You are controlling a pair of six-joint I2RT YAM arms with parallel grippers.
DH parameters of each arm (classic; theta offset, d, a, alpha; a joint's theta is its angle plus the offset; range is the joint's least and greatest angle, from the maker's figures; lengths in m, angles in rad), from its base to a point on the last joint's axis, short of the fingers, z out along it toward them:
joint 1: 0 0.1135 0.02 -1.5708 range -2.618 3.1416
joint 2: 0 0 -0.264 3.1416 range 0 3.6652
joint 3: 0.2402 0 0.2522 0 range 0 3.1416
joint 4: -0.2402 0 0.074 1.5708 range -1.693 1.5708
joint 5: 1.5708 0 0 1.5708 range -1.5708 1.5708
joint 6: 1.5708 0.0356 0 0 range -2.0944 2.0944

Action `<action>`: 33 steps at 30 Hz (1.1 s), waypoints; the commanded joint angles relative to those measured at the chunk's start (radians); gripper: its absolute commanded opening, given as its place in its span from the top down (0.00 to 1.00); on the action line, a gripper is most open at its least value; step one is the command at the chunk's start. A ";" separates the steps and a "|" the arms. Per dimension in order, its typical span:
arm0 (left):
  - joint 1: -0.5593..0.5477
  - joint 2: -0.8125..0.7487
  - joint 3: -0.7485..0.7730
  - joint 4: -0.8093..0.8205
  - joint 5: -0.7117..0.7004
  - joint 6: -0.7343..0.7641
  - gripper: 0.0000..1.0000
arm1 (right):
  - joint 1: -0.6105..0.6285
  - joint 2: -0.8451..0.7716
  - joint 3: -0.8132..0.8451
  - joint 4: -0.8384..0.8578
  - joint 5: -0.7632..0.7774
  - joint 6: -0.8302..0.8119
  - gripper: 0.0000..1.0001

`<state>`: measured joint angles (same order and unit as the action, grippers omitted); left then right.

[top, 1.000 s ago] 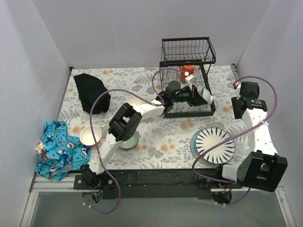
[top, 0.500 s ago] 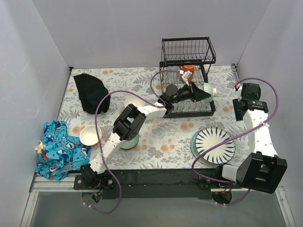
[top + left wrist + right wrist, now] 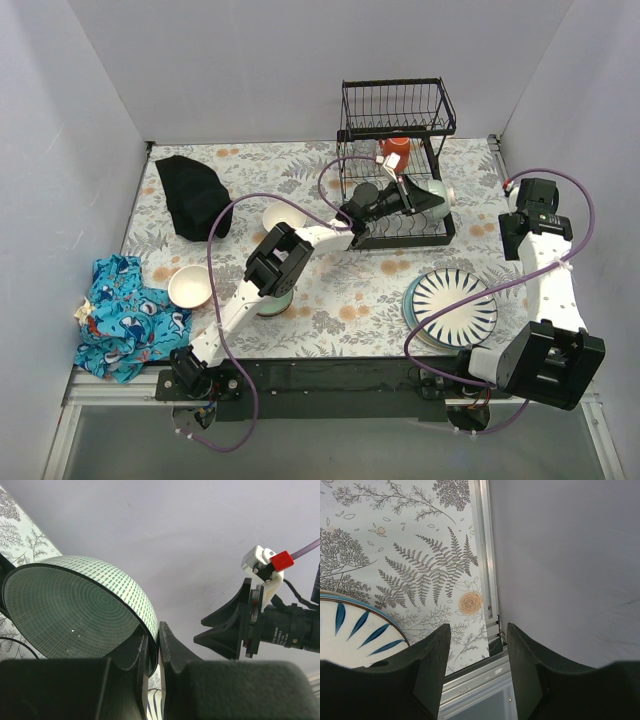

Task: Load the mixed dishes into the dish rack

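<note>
My left gripper [image 3: 413,196] is shut on the rim of the pale-green-inside bowl [image 3: 433,193] and holds it tilted at the right end of the dish rack's [image 3: 396,122] lower tier. In the left wrist view the gripper [image 3: 158,631] pinches the bowl's [image 3: 65,615] rim. An orange mug [image 3: 396,151] stands in the rack's lower tier. Striped plates [image 3: 453,306] lie stacked at the front right. Small white bowls sit at the left [image 3: 189,287] and the middle [image 3: 282,216]. My right gripper [image 3: 532,203] is open and empty by the right wall; in the right wrist view [image 3: 479,630] it hangs over the table's right edge.
A black cloth [image 3: 193,195] lies at the back left and a blue patterned cloth [image 3: 125,315] at the front left. Another bowl [image 3: 268,304] sits partly under the left arm. The metal table edge [image 3: 485,555] and side wall are close to the right gripper, with the plate rim [image 3: 350,630] nearby.
My left gripper has carried the bowl a little towards the back at the rack's right end. The right gripper has drifted slightly right towards the wall.
</note>
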<state>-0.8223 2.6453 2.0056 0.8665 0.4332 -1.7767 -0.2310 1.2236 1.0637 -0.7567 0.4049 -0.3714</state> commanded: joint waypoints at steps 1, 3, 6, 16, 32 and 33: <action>-0.005 -0.010 0.050 0.023 -0.042 -0.038 1.00 | -0.013 -0.024 0.015 -0.004 -0.008 -0.011 0.43; -0.006 0.001 0.055 0.011 -0.040 -0.040 1.00 | -0.014 -0.024 0.013 -0.003 -0.008 -0.011 0.43; -0.005 0.015 0.059 0.005 -0.028 -0.044 1.00 | -0.014 -0.022 0.013 -0.003 -0.009 -0.011 0.43; -0.005 0.050 0.044 -0.011 -0.031 -0.043 1.00 | -0.027 -0.030 -0.016 -0.003 -0.017 -0.011 0.43; 0.009 -0.129 -0.011 -0.145 0.012 0.149 0.28 | -0.027 -0.032 0.001 -0.001 -0.080 0.028 0.43; 0.014 -0.146 -0.019 -0.164 0.012 0.163 0.23 | -0.027 -0.032 0.001 0.000 -0.083 0.035 0.43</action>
<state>-0.8200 2.6785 2.0140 0.7513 0.4271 -1.7149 -0.2543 1.2186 1.0359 -0.7628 0.3515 -0.3649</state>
